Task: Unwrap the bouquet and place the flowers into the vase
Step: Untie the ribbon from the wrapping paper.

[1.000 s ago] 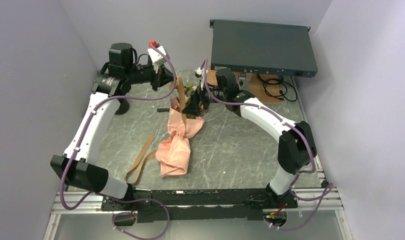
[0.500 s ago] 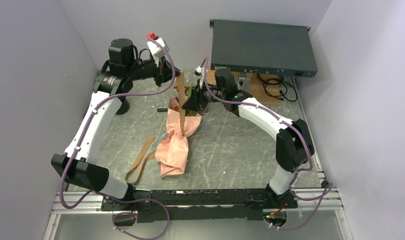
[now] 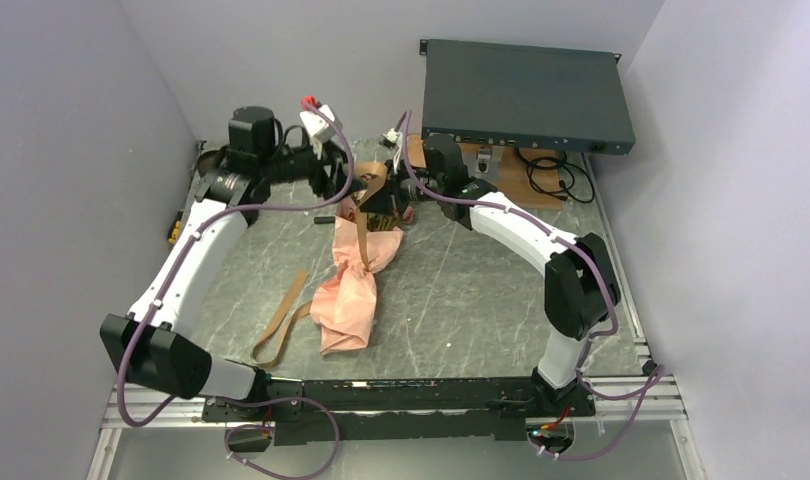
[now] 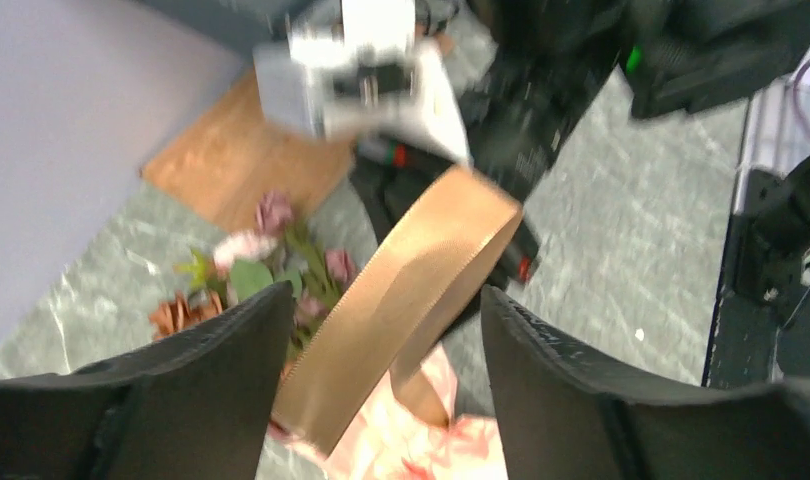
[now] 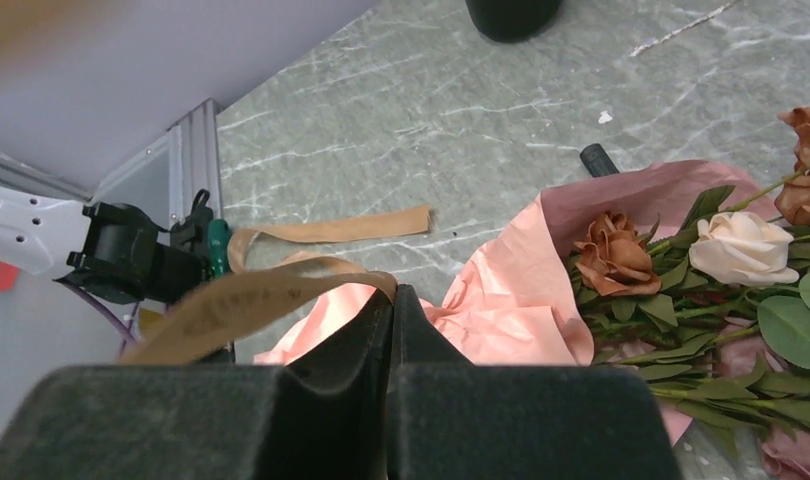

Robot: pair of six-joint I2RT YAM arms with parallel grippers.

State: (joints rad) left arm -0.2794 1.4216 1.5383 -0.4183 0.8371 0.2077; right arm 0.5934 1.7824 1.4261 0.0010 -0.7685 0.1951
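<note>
L jaws spread wide, fingers (image 4: 211,380) either side of tan ribbon (image 4: 411,270), which loops thru the gap. R jaws pressed together, pinching same ribbon, just beside L jaws, above far-centre of worktop (image 3: 461,300). From there ribbon drops to cinched waist of the bouquet (image 3: 353,285). Bouquet lies on worktop btwn the arms, salmon paper (image 5: 501,290) crumpled twd near edge, flowers (image 5: 681,250) twd far side: rust, cream, pink roses w/ green leaves. Another ribbon length (image 3: 279,325) flat on worktop, L of wrap. Grey rack box (image 3: 526,95) far R
</note>
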